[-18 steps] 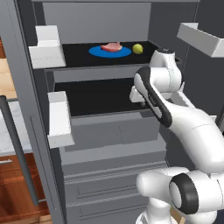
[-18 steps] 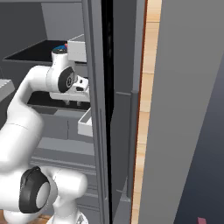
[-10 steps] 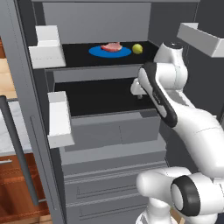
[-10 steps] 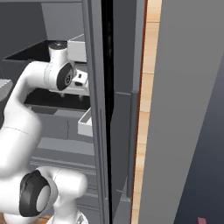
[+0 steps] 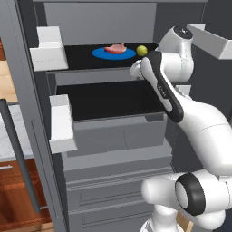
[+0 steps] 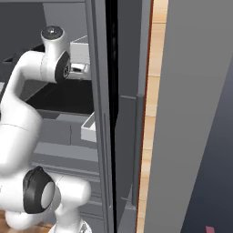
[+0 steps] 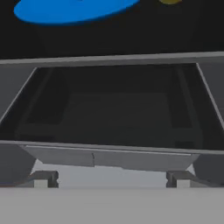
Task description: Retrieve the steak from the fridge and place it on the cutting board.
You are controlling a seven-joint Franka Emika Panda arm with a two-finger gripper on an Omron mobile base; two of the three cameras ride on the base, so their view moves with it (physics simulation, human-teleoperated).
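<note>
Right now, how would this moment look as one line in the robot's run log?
fridge: open | steak: on blue plate, upper shelf | small fruit: beside plate | gripper: jaws open, empty, facing lower shelf | cutting board: unseen

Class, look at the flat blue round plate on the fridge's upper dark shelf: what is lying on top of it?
A small pink-red slab of raw steak lies on the flat blue round plate. The round yellow-green fruit sits on the shelf beside the plate. The plate area under the steak is covered.

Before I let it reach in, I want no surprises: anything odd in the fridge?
Nothing stands out. The steak lies flat on the blue plate on the upper shelf, the fruit sits beside the plate, and the fridge shows no spill.
</note>
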